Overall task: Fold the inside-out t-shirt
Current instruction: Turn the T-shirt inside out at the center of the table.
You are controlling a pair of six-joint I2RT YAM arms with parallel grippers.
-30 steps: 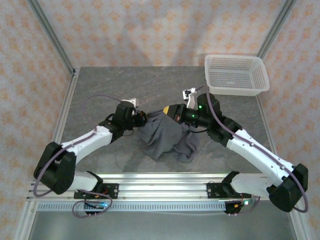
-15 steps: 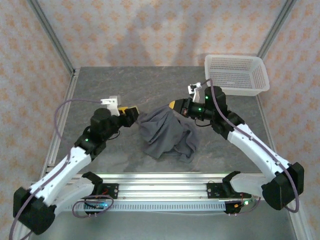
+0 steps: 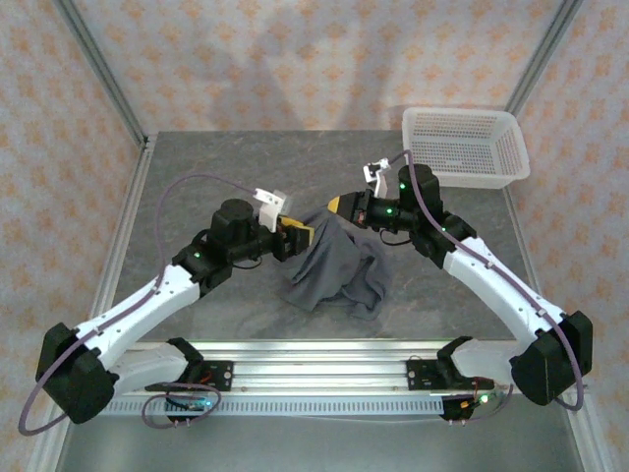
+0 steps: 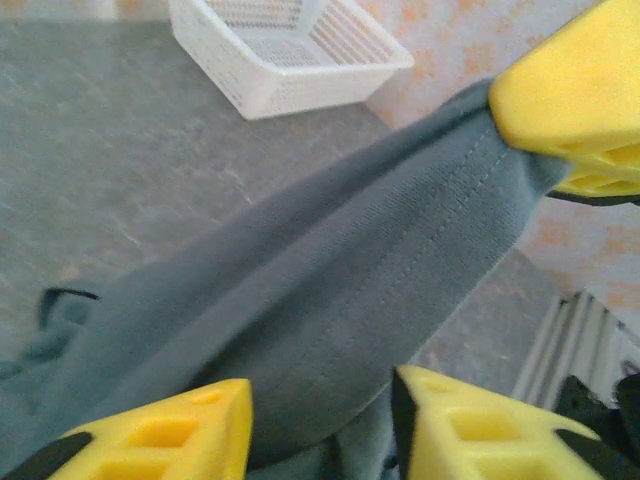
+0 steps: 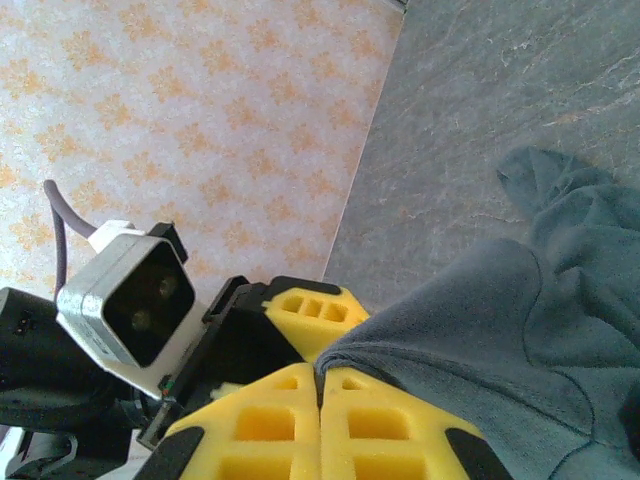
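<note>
Cloth of the slate-grey t-shirt (image 3: 334,270), heaped on the bench (image 3: 197,167), hangs from the clamped right hand (image 3: 338,207), while the left hand (image 3: 296,236), having let go and returned, straddles its taut edge with jaws apart, likely to regrip.

grey table (image 3: 197,167), orange-patterned walls (image 3: 295,59)

Bright, even light, soft shadows on the back wall (image 3: 295,59); left wrist view blurs close up.

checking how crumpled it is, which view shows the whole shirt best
Top external: the whole shirt shows, bunched up. Left wrist gives one taut stitched stretch up close; right wrist, a pinched edge and some folds.
</note>
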